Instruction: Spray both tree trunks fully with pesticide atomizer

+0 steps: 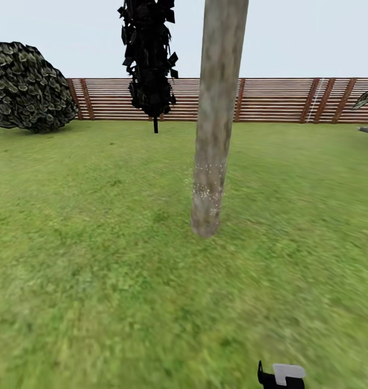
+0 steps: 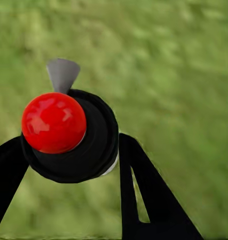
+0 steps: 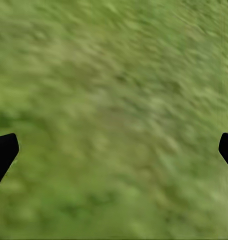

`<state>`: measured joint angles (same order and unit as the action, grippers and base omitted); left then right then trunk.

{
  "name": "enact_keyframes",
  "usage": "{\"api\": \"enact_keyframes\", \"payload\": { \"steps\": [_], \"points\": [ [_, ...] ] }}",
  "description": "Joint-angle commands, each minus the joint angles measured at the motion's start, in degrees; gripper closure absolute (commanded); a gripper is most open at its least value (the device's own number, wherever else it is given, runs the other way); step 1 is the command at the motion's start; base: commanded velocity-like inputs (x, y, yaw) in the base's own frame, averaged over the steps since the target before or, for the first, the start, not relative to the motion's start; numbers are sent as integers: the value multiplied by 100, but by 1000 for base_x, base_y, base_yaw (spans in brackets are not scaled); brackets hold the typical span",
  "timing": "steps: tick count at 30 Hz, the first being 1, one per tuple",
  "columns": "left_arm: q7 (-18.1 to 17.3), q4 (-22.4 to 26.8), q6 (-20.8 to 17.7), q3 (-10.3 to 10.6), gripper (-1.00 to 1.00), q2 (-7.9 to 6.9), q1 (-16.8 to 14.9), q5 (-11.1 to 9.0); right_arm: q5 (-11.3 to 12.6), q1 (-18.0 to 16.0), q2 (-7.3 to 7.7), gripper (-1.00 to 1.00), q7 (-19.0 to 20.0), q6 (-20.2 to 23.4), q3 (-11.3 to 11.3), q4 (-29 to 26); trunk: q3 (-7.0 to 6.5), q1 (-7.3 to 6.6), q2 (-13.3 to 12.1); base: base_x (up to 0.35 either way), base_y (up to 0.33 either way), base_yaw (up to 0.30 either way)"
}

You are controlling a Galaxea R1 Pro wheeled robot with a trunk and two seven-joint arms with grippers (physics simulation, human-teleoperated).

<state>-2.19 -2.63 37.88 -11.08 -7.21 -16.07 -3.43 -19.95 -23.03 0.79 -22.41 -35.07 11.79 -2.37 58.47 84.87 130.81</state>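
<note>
Now your left gripper (image 2: 68, 165) is clenched on the atomizer (image 2: 76, 142), its red top (image 2: 53, 122) facing the wrist camera, grass (image 2: 174, 65) behind it. Your right gripper (image 3: 114, 150) is released, its fingers (image 3: 2, 152) wide apart over the grass. Ahead of you the trunk (image 1: 213, 124) stands on the lawn, with pale specks low on it. Further back are a black tree (image 1: 150, 59), a bush (image 1: 27, 86) and the fence (image 1: 270, 100).

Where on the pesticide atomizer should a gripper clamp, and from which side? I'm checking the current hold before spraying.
On the round dark body below the red top, as the left gripper holds the pesticide atomizer now: one finger on each flank, leaving the top and grey nozzle free.
</note>
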Motion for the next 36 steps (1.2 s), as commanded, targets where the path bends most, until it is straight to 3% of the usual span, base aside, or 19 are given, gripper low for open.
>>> {"api": "enact_keyframes", "payload": {
  "steps": [1,36],
  "points": [
    [4,0,0,1,100,0,12,0,-1,0,-1,-100,0,0,-1,0,0,0,0,0,0,280],
    [-1,0,0,1,100,0,60,0,-5,0,-8,-100,0,0,-1,9,0,0,0,0,0,281]
  ]
}}
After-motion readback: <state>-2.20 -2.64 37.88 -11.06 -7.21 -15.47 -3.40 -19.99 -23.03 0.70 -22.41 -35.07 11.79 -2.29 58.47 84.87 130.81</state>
